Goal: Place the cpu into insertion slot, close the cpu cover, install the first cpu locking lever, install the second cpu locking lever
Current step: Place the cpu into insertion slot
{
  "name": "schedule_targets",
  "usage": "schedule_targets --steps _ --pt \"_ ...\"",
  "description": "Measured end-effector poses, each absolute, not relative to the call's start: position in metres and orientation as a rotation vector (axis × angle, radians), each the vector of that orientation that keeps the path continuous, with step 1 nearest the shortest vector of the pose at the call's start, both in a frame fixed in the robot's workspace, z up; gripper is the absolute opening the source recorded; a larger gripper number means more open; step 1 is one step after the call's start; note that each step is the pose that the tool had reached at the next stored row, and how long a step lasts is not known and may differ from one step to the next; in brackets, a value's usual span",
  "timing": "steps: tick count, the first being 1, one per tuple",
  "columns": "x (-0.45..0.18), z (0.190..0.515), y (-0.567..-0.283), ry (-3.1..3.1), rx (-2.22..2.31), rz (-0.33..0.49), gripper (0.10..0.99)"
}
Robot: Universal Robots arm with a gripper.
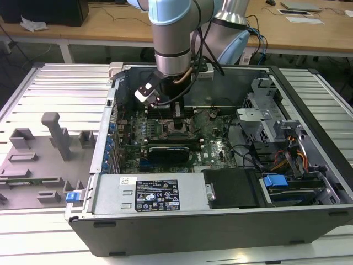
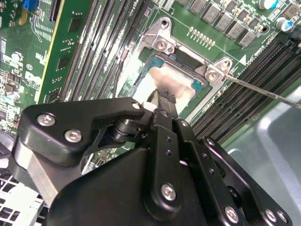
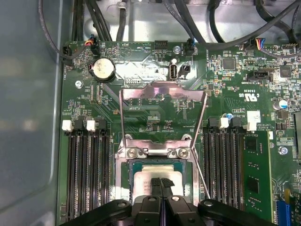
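Silvery cpu (image 3: 143, 175) sat in socket (image 3: 155, 149), mid-mobo (image 3: 225, 80), off its edges. Your gripper (image 3: 162, 181) was clenched, empty, at cpu top. cpu cover (image 3: 162, 92) stood open; step 1 looked done. Closing needed gripper clear.

Robotics lab: indicated by slatted metal workbench (image 1: 60, 83), grey part fixtures (image 1: 58, 135), opened computer case (image 1: 220, 226), wooden desks (image 1: 110, 27) seen behind.

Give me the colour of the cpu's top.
The cpu top is pale silvery-grey, clearest in the first wrist view.
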State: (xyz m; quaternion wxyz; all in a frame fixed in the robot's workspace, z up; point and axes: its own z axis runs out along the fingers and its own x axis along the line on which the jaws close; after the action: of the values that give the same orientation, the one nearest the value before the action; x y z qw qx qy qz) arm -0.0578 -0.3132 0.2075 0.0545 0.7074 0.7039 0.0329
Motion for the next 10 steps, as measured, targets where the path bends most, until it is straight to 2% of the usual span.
schedule_targets --steps 5,10 --pt "-0.058 0.210 -0.313 2.141 2.152 0.093 0.106" --pt "-0.058 0.228 -0.313 2.141 2.152 0.093 0.106"
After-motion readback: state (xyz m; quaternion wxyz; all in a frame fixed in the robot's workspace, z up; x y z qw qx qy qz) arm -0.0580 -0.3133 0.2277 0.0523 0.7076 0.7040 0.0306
